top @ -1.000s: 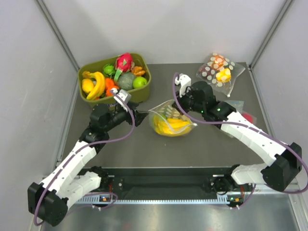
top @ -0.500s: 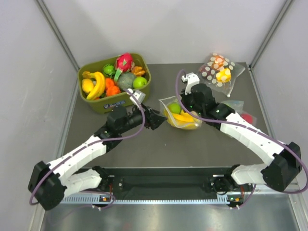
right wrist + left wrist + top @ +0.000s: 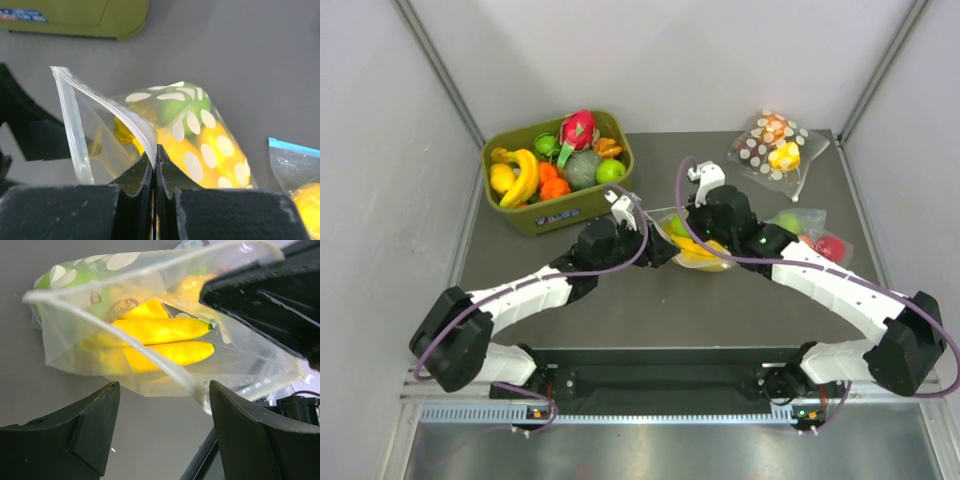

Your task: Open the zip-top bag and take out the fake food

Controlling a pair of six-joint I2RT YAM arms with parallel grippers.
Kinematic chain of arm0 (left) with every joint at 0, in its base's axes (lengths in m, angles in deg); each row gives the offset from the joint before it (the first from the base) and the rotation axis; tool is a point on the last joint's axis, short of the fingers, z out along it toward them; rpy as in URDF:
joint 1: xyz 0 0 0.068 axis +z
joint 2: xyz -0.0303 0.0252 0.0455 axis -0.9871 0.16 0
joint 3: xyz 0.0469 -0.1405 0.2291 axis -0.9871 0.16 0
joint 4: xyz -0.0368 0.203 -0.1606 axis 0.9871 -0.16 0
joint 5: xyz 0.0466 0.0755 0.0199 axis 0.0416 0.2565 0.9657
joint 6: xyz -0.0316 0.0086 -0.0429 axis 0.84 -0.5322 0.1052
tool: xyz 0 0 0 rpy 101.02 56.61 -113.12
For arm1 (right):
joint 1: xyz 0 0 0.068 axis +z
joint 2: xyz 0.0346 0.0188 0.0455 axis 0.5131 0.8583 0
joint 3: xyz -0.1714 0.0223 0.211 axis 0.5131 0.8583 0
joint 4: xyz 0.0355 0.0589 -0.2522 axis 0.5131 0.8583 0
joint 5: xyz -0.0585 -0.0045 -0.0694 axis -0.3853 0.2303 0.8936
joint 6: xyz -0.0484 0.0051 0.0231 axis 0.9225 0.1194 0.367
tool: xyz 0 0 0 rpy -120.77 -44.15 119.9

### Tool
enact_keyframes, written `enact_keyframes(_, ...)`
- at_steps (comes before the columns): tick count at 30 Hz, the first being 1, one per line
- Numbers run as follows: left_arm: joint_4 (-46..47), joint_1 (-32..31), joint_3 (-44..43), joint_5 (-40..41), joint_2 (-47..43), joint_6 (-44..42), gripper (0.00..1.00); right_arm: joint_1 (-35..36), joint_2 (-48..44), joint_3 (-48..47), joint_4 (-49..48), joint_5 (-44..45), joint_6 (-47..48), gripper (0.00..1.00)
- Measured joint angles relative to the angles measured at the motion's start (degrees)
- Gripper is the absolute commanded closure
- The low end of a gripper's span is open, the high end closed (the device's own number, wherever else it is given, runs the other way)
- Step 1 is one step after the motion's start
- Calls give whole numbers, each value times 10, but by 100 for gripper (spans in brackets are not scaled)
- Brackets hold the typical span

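Observation:
The dotted zip-top bag [image 3: 698, 248] hangs mid-table with its mouth gaping. My right gripper [image 3: 156, 150] is shut on the zip strip of one lip and holds it up. The fake food lies inside: a yellow banana bunch [image 3: 165, 340], a green apple [image 3: 176, 109] and a yellow fruit [image 3: 215, 150]. My left gripper [image 3: 164, 386] is open right in front of the bag's mouth [image 3: 150, 315]. The corner of the other lip hangs just by its right finger [image 3: 245, 435], ungripped. From above, the left gripper [image 3: 660, 250] meets the bag from the left.
An olive bin [image 3: 560, 215] full of toy fruit stands at the back left. Another dotted bag [image 3: 775, 148] with orange and yellow pieces lies at the back right. A plain clear bag [image 3: 810, 230] with green and red pieces lies behind my right forearm.
My left arm has reached to the right, from beside the bin to the bag's mouth. My right gripper has lowered the bag's lip and shifted it slightly, and the mouth now gapes.

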Motion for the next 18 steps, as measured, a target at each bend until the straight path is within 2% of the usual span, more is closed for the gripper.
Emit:
enact_keyframes(4,5,-1,-3,5,24,6,24,16,0,13,-8,0,-8,100)
enact_keyframes(6,8,-1,-3,11,29,8,31,22,0,19,-12,-1,-12,100)
enact_keyframes(7,8,-1,-4,13,30,9,38,25,0,23,-14,-1,-13,100)
enact_keyframes(8,8,-1,-4,17,30,10,59,28,0,26,-18,-1,-16,100)
enact_keyframes(10,7,-1,-4,28,30,11,79,33,0,33,-22,-1,-20,100)
enact_keyframes(11,5,-1,-4,33,29,10,94,35,0,36,-24,-1,-22,100)
enact_keyframes(12,2,-1,-4,39,29,10,99,37,0,37,-23,0,-23,100)
enact_keyframes(18,-52,-2,-4,67,-4,-6,100,40,-1,39,-21,35,-24,100)
